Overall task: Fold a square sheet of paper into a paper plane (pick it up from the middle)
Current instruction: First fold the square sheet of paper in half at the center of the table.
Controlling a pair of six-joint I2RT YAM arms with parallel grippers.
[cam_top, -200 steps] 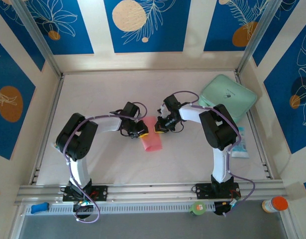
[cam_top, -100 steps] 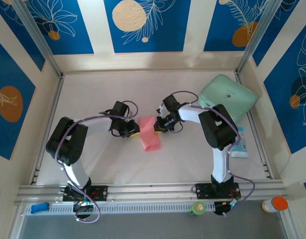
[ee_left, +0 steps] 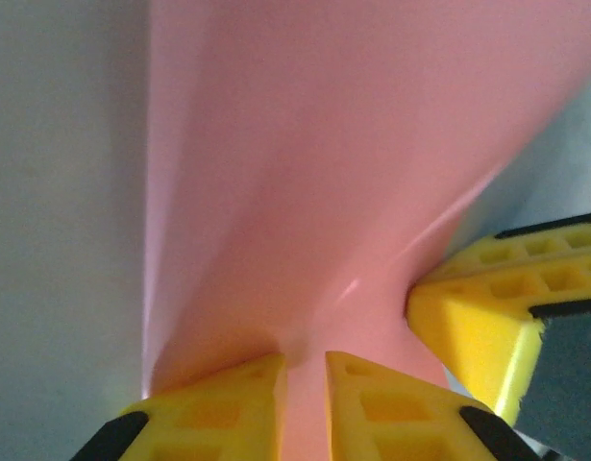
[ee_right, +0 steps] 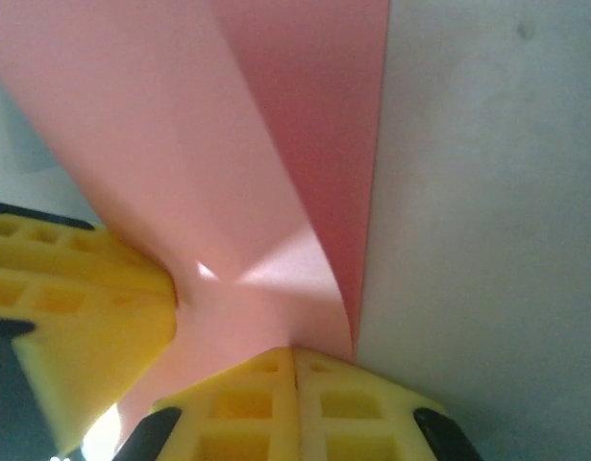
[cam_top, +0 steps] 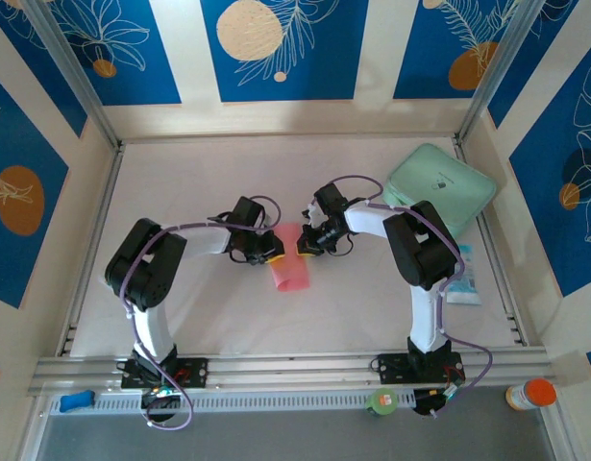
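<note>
We seem mid-fold: the left gripper (cam_top: 272, 257) is part open at the square sheet of paper (cam_top: 289, 269) at table (cam_top: 372, 298) centre, the right gripper (cam_top: 304, 248) shut at its opposite edge — gripping it, probably. Next comes pressing the crease flat. Blue patterned walls (cam_top: 276, 48) surround us — mint-green pad (cam_top: 439, 187) far right.

Both arms bent inward, left hand (cam_top: 273, 257) part open and right hand (cam_top: 302, 248) pinched, nearly touching.

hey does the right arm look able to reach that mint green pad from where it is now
Probably yes. The mint-green pad lies on the right arm's own side with bare table between, but the right gripper is shut on the pink paper, so it would have to let go first.
</note>
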